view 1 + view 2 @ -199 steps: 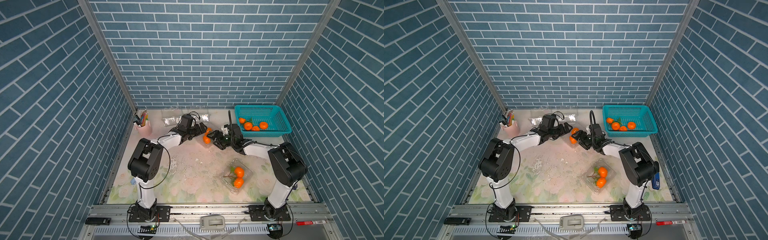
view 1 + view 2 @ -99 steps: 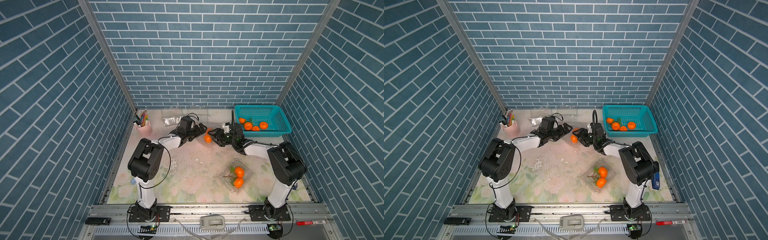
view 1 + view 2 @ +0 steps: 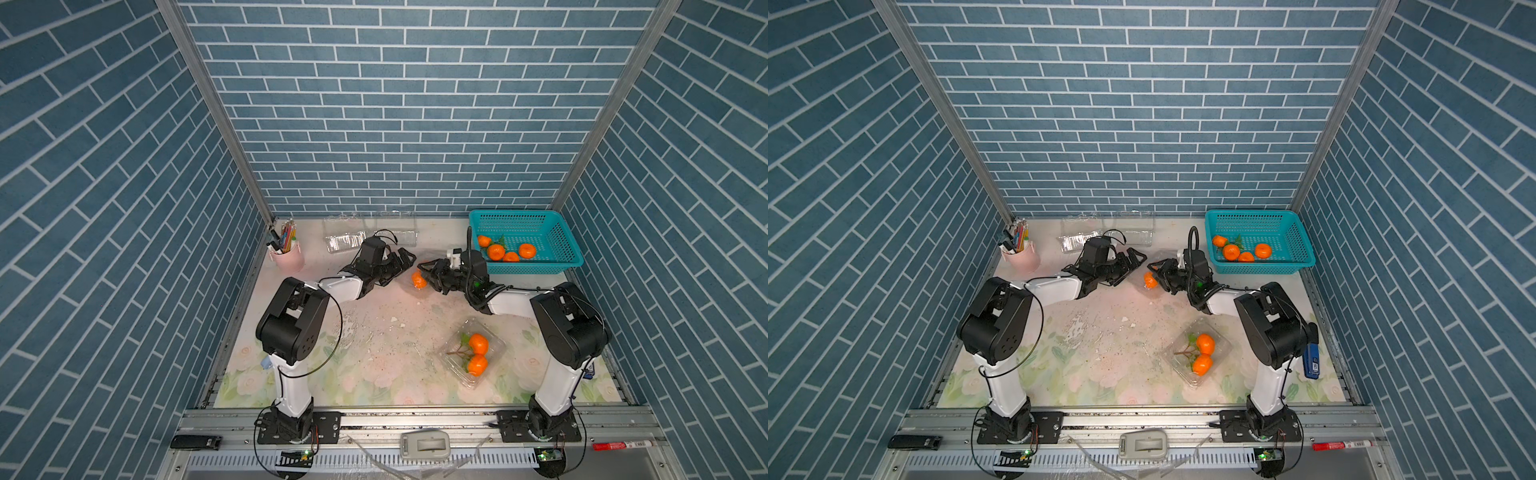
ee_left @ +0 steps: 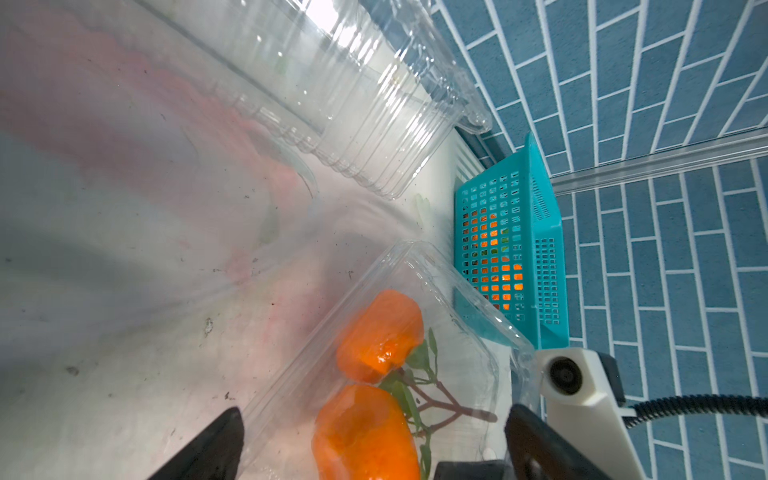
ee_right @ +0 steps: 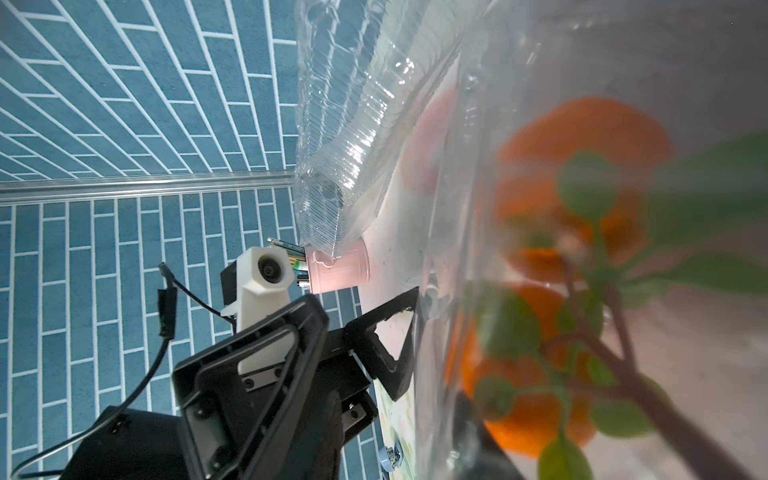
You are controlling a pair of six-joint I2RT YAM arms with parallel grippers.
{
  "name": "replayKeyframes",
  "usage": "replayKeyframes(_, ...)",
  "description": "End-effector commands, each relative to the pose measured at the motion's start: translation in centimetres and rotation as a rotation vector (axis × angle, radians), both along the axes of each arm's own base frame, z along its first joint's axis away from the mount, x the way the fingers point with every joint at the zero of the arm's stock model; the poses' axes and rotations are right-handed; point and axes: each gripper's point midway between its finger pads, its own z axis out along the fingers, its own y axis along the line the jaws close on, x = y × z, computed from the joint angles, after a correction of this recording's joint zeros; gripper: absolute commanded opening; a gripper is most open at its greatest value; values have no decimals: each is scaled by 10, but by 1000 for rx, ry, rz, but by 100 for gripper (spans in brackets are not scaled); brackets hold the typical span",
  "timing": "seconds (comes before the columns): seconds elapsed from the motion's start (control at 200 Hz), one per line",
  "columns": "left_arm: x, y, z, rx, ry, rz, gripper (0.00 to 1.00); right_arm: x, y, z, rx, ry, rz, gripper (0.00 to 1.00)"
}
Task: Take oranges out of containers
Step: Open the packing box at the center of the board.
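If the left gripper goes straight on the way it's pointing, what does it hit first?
Probably the clear container with two oranges, directly ahead of the open left gripper; depth is unclear.

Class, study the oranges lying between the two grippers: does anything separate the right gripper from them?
Yes: the plastic of the clear container. In the right wrist view the oranges show blurred through its wall, and in a top view the right gripper sits close beside them, so it would meet plastic first.

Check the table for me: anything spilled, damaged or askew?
White flakes lie scattered across the middle of the mat, beside a patch that looks scraped. The near container lies diagonal.
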Motion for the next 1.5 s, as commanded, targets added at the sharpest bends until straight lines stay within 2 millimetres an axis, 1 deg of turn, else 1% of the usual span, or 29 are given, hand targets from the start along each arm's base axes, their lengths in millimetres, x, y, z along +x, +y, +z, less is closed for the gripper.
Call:
replayKeyframes(0.0,-7,-7,22,-60,-32,-31,99,3,-3,-7,23,37,-47,39)
replayKeyframes(0.135,-8,9,18,-25,-19,-13,99,1,-8,-12,16,53,-77,34)
replayKeyframes(0.235,-9,15,19,-10,-10,-24,99,2,-11,-15,19,69,-102,29)
replayKeyframes(0.455,-16,39,23,8,-26,21,99,5,-12,-15,26,83,-127,27)
replayKeyframes(0.585,-29,45,26,-25,-60,28,99,11,-9,-8,47,82,-129,27)
replayKeyframes(0.625,-35,48,23,-29,-63,31,99,13,-7,-6,51,81,-129,27)
replayKeyframes(0.63,-35,48,25,-31,-69,33,99,13,-7,-6,52,81,-128,27)
replayKeyframes(0.64,-38,49,21,-29,-62,33,99,14,-6,-5,54,80,-128,27)
replayKeyframes(0.69,-44,53,22,-35,-80,42,99,16,-5,-3,59,77,-130,27)
replayKeyframes(0.695,-46,54,18,-32,-74,42,99,17,-5,-3,59,78,-130,27)
replayKeyframes(0.715,-48,56,21,-37,-86,47,99,18,-5,-2,60,76,-130,27)
replayKeyframes(0.79,-59,63,17,-48,-98,68,99,21,-3,0,60,74,-130,27)
replayKeyframes(0.815,-58,64,21,-60,-113,75,99,21,-3,-1,59,75,-131,26)
replayKeyframes(0.83,-64,66,14,-54,-103,78,99,22,-2,0,60,75,-131,26)
replayKeyframes(0.91,-72,70,5,-73,-97,97,99,24,-2,0,62,77,-135,26)
replayKeyframes(1.02,-79,70,-9,-139,-76,122,99,25,-2,-2,66,83,-145,25)
replayKeyframes(1.045,-80,69,-10,-165,-72,134,99,25,-3,-2,68,82,-149,25)
replayKeyframes(1.125,-83,68,-22,-181,-49,159,99,25,-4,-2,75,87,-158,24)
replayKeyframes(1.265,-89,57,-41,-179,6,169,98,26,-3,-2,83,93,-160,23)
replayKeyframes(1.445,-91,58,-63,-199,75,236,97,24,-1,-2,94,94,-156,22)
replayKeyframes(1.495,-90,56,-65,-211,82,241,97,23,0,-3,101,99,-156,22)
